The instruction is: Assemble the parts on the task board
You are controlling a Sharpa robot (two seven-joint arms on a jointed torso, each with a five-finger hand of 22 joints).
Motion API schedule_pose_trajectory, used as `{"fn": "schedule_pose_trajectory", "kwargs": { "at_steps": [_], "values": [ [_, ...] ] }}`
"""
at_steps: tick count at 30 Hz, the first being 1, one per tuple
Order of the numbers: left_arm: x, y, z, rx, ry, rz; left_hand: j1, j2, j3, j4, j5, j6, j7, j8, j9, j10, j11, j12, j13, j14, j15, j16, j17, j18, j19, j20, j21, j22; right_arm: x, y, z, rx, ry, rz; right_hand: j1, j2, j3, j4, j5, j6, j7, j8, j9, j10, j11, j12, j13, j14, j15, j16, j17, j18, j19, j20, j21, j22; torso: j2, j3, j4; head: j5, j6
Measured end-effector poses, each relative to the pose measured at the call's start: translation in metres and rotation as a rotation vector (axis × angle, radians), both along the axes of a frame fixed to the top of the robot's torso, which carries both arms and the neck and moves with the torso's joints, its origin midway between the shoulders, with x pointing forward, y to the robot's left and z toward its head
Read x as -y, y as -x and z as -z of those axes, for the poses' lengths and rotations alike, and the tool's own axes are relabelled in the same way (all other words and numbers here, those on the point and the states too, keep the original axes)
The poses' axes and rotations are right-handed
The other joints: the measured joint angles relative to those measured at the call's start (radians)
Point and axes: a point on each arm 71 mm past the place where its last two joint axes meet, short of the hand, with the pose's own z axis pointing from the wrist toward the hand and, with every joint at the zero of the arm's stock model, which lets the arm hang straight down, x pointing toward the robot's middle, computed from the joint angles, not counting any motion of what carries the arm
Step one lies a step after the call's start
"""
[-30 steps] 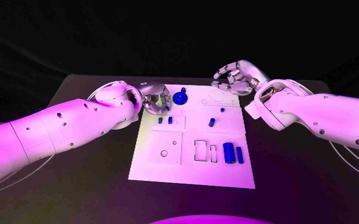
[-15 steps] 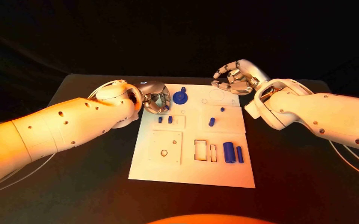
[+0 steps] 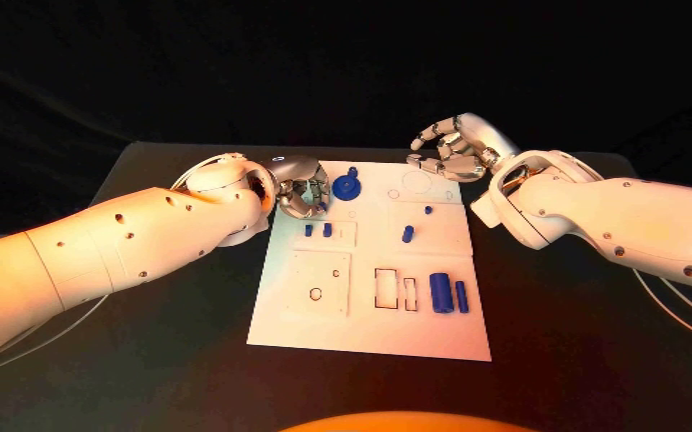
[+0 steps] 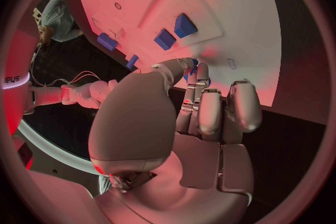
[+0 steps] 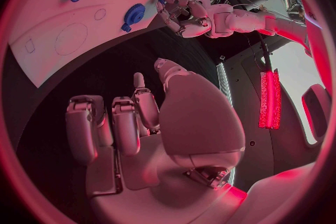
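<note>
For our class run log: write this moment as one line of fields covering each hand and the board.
left hand: at board's far left edge, beside round blue part, grip unclear | right hand: above far right corner, fingers curled, holding nothing | task board: flat on table

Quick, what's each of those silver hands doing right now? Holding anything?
Left hand: fingers curled at the board's far left edge; whether it grips anything cannot be told.
Right hand: open, holding nothing.

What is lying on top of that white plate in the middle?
On the task board lie small blue parts: a round one, short pieces and a thick cylinder. The left robot hand covers its far left corner.
</note>
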Motion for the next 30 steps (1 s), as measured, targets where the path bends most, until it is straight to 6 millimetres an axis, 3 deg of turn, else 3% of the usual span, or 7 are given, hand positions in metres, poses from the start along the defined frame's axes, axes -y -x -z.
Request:
{"fn": "schedule_pose_trajectory", "kwargs": {
  "at_steps": [30],
  "values": [
    [0.0015, 0.0013, 0.0014, -0.008, -0.003, 0.006, -0.008, 0.000, 0.000, 0.000, -0.001, 0.005, 0.002, -0.010, 0.003, 0.010, -0.003, -0.023, -0.003, -0.002, 0.002, 0.000, -0.004, 0.000, 0.000, 0.000, 0.003, 0.003, 0.0005, -0.0003, 0.0000, 0.000, 0.000, 0.001, 0.000, 0.000, 0.000, 0.000, 0.000, 0.000, 0.000, 0.000, 0.000, 0.000, 0.000, 0.000, 0.000, 0.000, 0.000, 0.000, 0.000, 0.000, 0.000, 0.000, 0.000, 0.000, 0.000, 0.0001, 0.0011, -0.001, -0.003]
  ]
}}
